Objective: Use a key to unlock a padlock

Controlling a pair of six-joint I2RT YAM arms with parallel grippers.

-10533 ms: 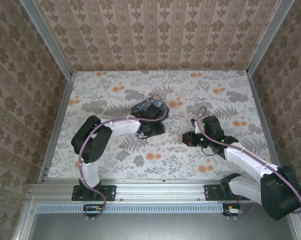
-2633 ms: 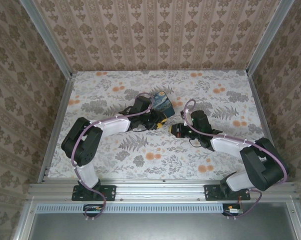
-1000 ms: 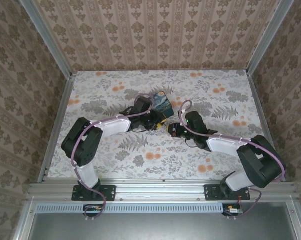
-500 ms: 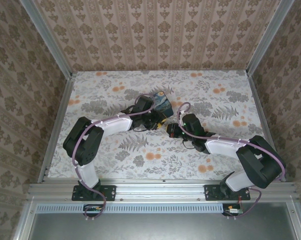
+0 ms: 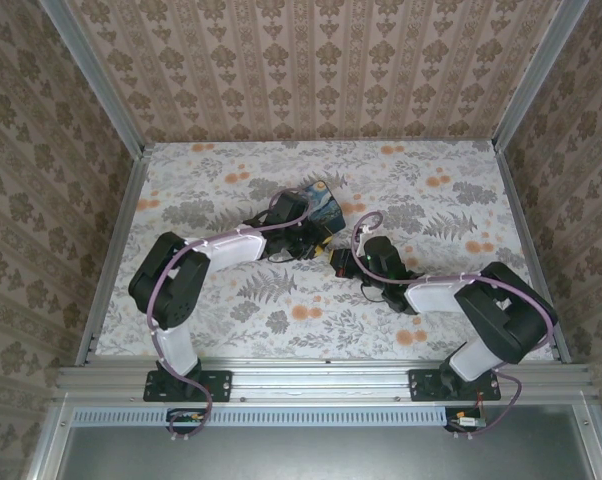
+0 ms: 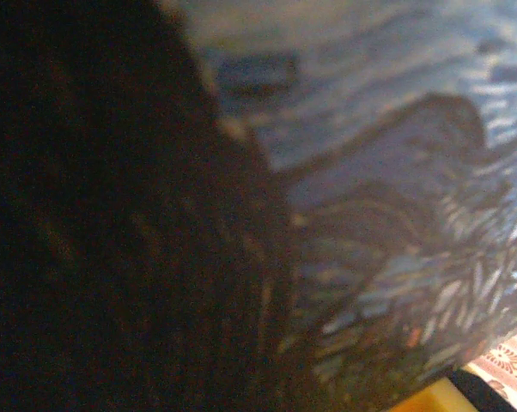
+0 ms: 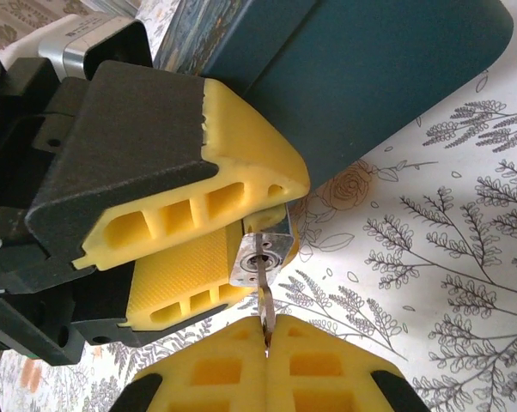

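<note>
Sits further left than a second ago, nearly meeting the left jaws. Pinches the key (image 7: 264, 311) in closed right jaws, long axis upright in the right wrist view, tip up in the padlock (image 7: 260, 255) keyhole. Grips that padlock narrowly in left jaws, beside the blue box (image 7: 370, 69). Hides shackle and key head between pads; blurs the left wrist view.

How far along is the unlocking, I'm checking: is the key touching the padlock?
Touching. The right wrist view shows the key, pinched in the right gripper, running into the keyhole of the padlock, no gap.
</note>
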